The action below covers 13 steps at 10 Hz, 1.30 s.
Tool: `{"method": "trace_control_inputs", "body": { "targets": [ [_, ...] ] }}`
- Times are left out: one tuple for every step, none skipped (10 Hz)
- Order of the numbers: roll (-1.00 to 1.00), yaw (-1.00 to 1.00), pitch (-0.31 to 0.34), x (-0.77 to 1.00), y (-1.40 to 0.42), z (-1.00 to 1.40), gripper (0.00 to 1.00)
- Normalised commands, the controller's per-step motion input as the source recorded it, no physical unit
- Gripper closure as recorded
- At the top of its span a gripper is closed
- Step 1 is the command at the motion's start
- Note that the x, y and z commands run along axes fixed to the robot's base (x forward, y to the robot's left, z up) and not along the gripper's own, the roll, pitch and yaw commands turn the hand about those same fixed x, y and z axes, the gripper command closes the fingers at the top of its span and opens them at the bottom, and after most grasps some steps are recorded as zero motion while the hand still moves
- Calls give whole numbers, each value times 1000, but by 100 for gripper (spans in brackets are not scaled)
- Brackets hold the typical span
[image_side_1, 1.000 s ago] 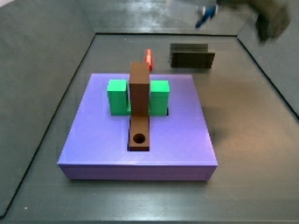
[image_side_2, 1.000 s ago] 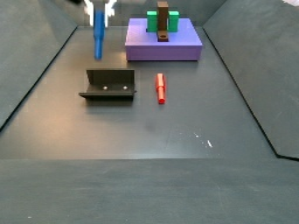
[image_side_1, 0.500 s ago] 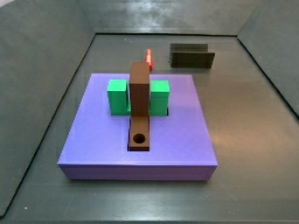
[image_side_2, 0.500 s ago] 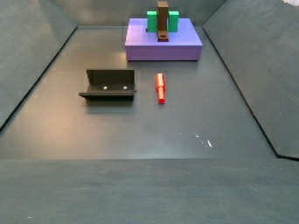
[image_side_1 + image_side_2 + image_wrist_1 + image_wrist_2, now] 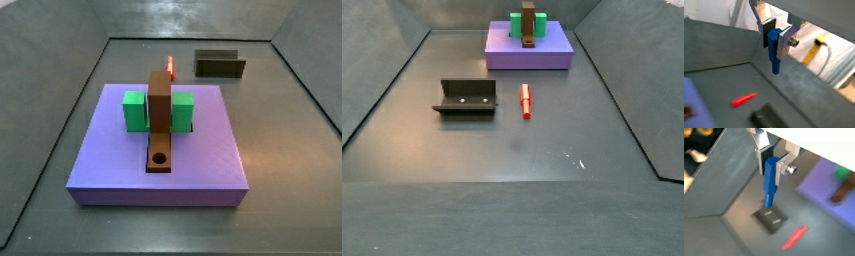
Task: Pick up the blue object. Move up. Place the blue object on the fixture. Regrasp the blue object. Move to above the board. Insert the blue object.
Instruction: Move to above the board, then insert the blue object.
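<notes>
My gripper (image 5: 773,36) (image 5: 771,162) is shut on the blue peg (image 5: 773,50) (image 5: 769,184), which hangs down from between the silver fingers, high above the floor. Gripper and peg are out of view in both side views. The dark fixture (image 5: 221,65) (image 5: 466,98) stands on the floor and also shows in a wrist view (image 5: 771,220), below the peg's tip. The lavender board (image 5: 160,155) (image 5: 529,50) carries a green block (image 5: 135,110) and a brown bar with a round hole (image 5: 160,158).
A red peg (image 5: 525,99) (image 5: 171,66) lies on the floor between fixture and board; it also shows in both wrist views (image 5: 743,100) (image 5: 794,237). Grey walls enclose the floor.
The gripper with the blue peg has risen out of both side views since a second ago. Nothing on the floor has moved.
</notes>
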Motion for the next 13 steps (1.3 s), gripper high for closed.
{"method": "trace_control_inputs", "body": {
  "targets": [
    [-1000,-125,138,-1197,-1400,276,100],
    [-1000,-115,141,-816,-932,180,100],
    [-1000,-103,143,-475,-511,86,100],
    [-1000,-83,140,-214,-224,36,100],
    [-1000,-76,127,-151,-130,34,100],
    [-837,-52,79,-117,-68,10,100],
    [-617,-32,37,-92,-21,4,100],
    [-371,-17,4,-65,-10,3,100],
    [-247,-11,-4,-44,0,-2,100],
    [-353,-197,0,9,297,-357,100],
    [-404,-146,-39,9,351,-337,100],
    [-397,-117,-24,0,374,-357,100],
    [-389,-103,-7,0,400,-386,100]
  ]
}}
